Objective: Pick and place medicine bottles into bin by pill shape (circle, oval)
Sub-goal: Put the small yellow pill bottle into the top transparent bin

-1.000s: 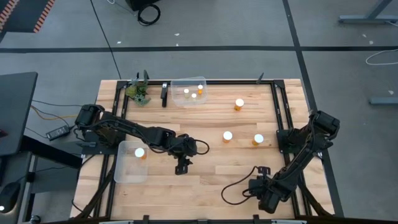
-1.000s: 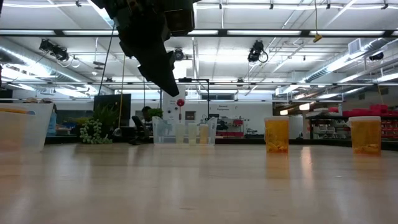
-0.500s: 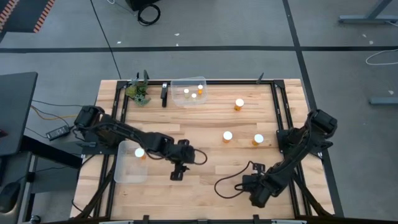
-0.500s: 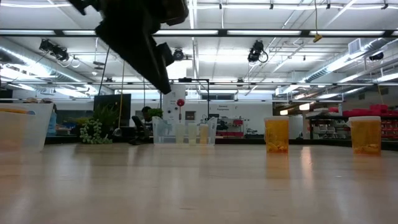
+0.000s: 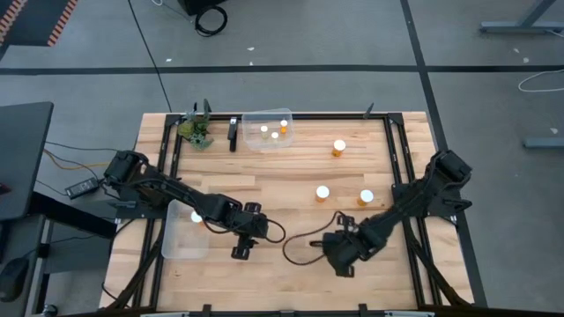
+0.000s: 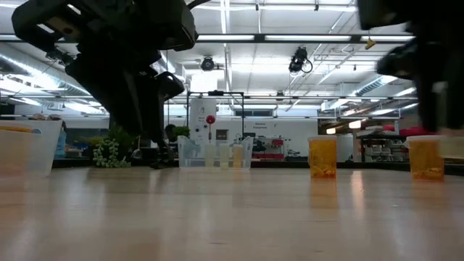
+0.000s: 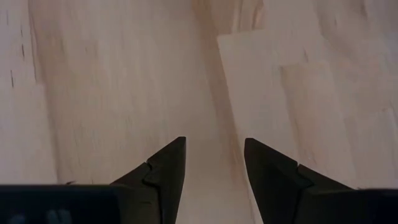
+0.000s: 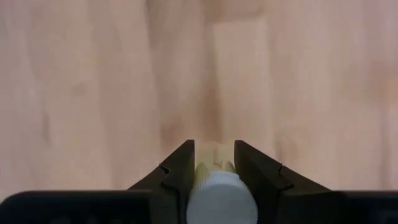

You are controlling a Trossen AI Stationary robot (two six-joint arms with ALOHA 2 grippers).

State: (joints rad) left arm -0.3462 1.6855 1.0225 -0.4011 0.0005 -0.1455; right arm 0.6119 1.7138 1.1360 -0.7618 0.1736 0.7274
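Observation:
My right gripper (image 5: pixel 339 261) (image 8: pixel 214 146) hovers over the near middle of the table, shut on a medicine bottle (image 8: pixel 221 194) whose white cap shows between the fingers. My left gripper (image 5: pixel 240 251) (image 7: pixel 214 142) stands open over bare wood beside the near-left bin (image 5: pixel 173 243), nothing between its fingers. That bin holds one bottle (image 5: pixel 196 216). Three bottles (image 5: pixel 339 147) (image 5: pixel 322 192) (image 5: pixel 366 197) stand upright on the table's right half. The far bin (image 5: pixel 250 118) holds three more (image 5: pixel 274 135). My right gripper pinches the medicine bottle between its two fingers (image 8: pixel 180 169), just ahead of the white cap (image 8: pixel 221 190). The bottle lies along the fingers, cap toward the wrist, its pale body (image 8: pixel 216 163) reaching toward the tips. The fingers point steeply down. It appears clear of the table.
A small green plant (image 5: pixel 196 132) and a dark upright piece (image 5: pixel 233 134) stand at the far left beside the far bin. A black frame (image 5: pixel 392 158) runs along the table's edges. A cable (image 5: pixel 304 246) loops on the wood between the two grippers.
My right gripper has swung from the table's near right corner toward the left and a little toward the far edge, rising slightly. My left gripper has gone toward the near edge and somewhat left, sinking and rolling a little.

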